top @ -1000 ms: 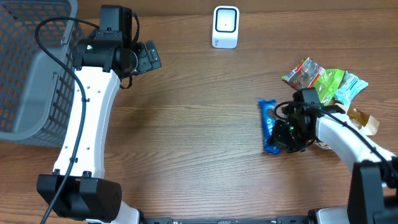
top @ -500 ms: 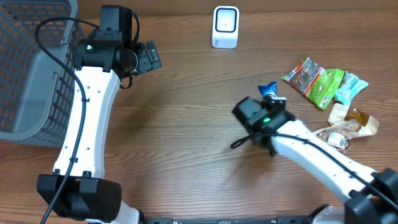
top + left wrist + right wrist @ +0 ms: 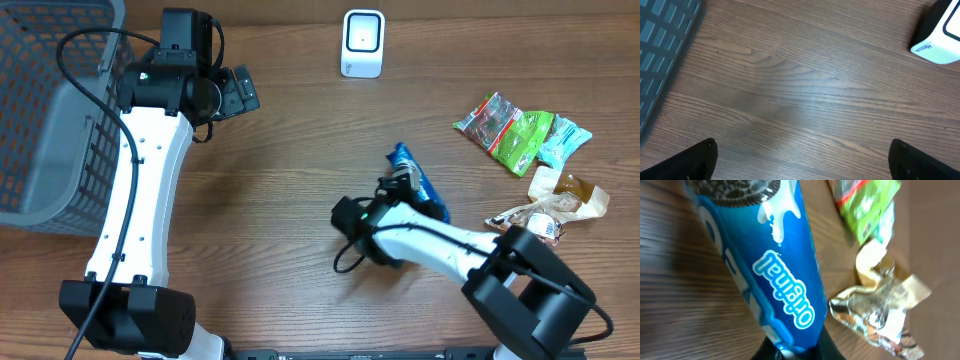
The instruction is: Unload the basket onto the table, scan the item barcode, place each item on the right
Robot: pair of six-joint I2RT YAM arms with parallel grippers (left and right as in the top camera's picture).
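Jaws on the right arm (image 3: pixel 440 240) are pressed together on one end of the blue cookie packet (image 3: pixel 418 180), which the right wrist view shows rising out of the grip (image 3: pixel 765 270), its printed face with a cookie picture and the word "Original" toward the camera. Seen from overhead, the packet lies tilted, well in front of the white scanner (image 3: pixel 362 43) and slightly to its right. Whether its free end touches the worktop (image 3: pixel 280 200) cannot be told.

Left jaws are spread wide, with only the two dark fingertips (image 3: pixel 692 160) at the lower corners of the left wrist view. They hang just left of the scanner, whose corner (image 3: pixel 940 30) shows at the upper right there, over bare wood.

Far left of the scanner stands a grey mesh basket (image 3: pixel 40 130). Right of the scanner and nearer the front lie a cluster of red, green and pale blue snack packets (image 3: pixel 515 132) and, just in front of them, a crumpled clear wrapper (image 3: pixel 555 200).
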